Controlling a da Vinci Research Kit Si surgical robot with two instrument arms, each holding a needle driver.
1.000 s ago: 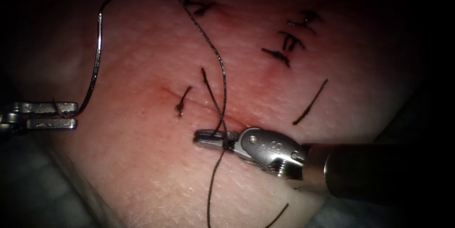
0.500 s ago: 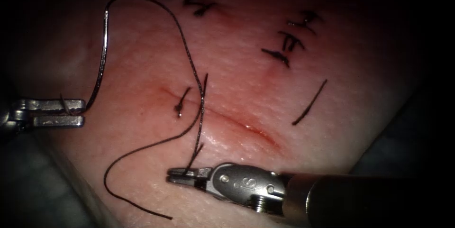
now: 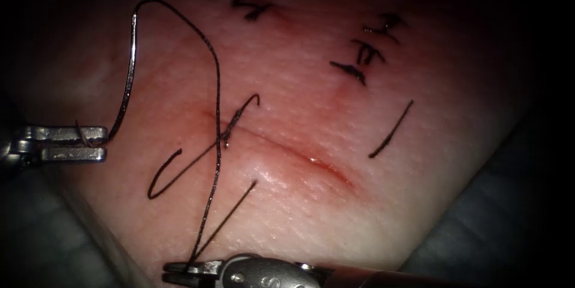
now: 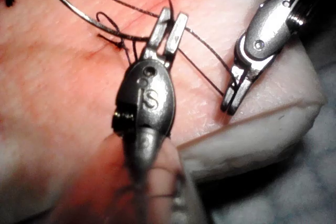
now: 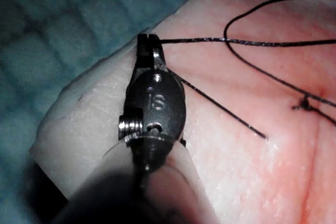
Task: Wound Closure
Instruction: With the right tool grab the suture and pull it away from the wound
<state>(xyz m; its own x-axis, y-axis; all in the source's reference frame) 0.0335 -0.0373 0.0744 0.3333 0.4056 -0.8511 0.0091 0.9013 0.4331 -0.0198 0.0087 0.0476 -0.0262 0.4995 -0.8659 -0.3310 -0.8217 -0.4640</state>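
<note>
Endoscope view: left hand (image 3: 99, 144) clamped on needle (image 3: 128, 72) near its tip, clear of tissue (image 3: 311, 216), right hand (image 3: 182, 269) pinching thread (image 3: 217, 84), one knot (image 3: 227, 138) on cut (image 3: 299, 159), rest unclosed.

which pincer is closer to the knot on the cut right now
Left, narrowly. The left pincer sits off the cut's left side, level with the knot, holding the needle near its pointed end. The right pincer is below the knot, shut on the thread.
</note>
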